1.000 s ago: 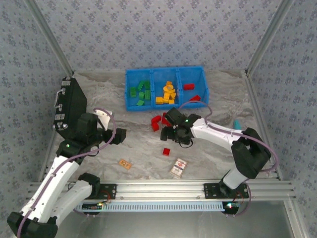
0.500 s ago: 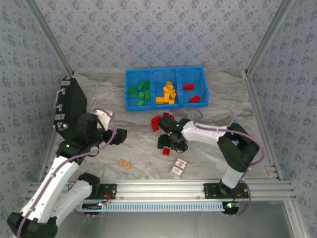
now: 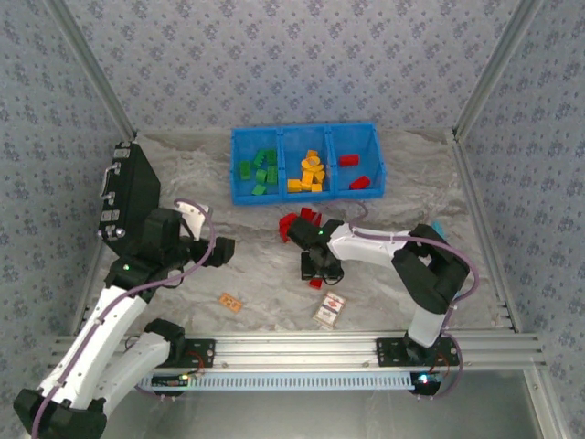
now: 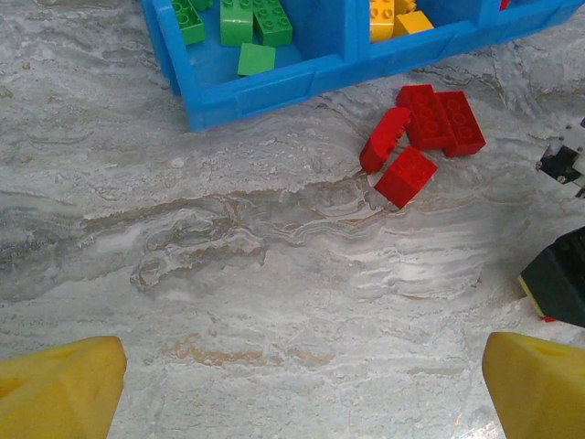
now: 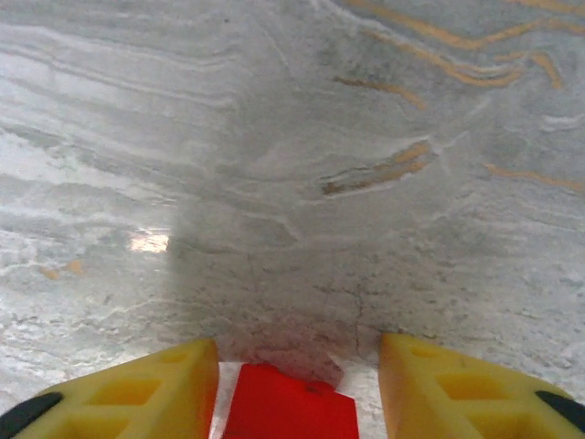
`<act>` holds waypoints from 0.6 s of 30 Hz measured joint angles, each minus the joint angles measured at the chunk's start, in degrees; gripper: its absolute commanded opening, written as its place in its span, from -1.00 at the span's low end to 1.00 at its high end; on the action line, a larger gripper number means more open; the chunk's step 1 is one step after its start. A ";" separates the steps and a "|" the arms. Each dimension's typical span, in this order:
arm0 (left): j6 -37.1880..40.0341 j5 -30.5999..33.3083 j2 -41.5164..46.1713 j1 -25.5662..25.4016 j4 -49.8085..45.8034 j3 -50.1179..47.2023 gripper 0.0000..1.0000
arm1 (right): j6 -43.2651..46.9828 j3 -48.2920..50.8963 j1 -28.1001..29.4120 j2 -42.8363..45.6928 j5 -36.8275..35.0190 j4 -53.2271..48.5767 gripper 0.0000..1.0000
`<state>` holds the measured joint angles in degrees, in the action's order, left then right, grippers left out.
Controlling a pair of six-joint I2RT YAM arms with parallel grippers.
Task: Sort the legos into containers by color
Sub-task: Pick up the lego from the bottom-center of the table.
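Note:
The blue bin (image 3: 306, 198) stands at the back, with green legos (image 3: 260, 169) in its left compartment, orange legos (image 3: 309, 172) in the middle and red legos (image 3: 352, 170) on the right. A few loose red legos (image 3: 294, 223) (image 4: 420, 137) lie in front of it. My right gripper (image 3: 316, 273) (image 5: 297, 355) is down at the table, its yellow fingers on either side of a single red lego (image 5: 291, 407) (image 3: 316, 283), with a gap still showing at the right finger. My left gripper (image 3: 224, 249) (image 4: 297, 389) hovers wide open over bare table, holding nothing.
A black box (image 3: 132, 192) leans at the left wall. A red-and-white card (image 3: 331, 309) and a tan tile (image 3: 229, 302) lie near the front rail. A teal object (image 3: 437, 226) sits behind the right arm. The bin's front wall (image 4: 274, 87) is ahead of the left gripper.
My right gripper has swung forward and down from beside the red pile to the lone red lego, and its jaws have narrowed around it. The left arm has not moved.

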<state>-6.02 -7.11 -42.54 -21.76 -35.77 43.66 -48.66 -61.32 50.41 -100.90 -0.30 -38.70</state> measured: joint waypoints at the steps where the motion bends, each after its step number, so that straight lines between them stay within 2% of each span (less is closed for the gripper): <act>1: 0.00 0.00 0.00 0.00 0.00 0.00 0.99 | 0.04 0.02 0.00 0.02 -0.11 -0.07 -0.12; 13: 0.00 0.09 -0.74 0.00 0.00 0.00 1.00 | 0.13 0.92 -0.15 0.92 -0.04 -0.07 -0.31; 18: 0.02 0.48 -0.74 0.00 0.00 0.00 0.99 | 0.24 1.62 -2.34 3.17 1.79 -0.09 -0.35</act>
<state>-6.00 -6.63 -43.29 -21.76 -35.77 43.66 -48.42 -59.70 48.07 -97.73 1.50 -38.79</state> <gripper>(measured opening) 0.997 0.336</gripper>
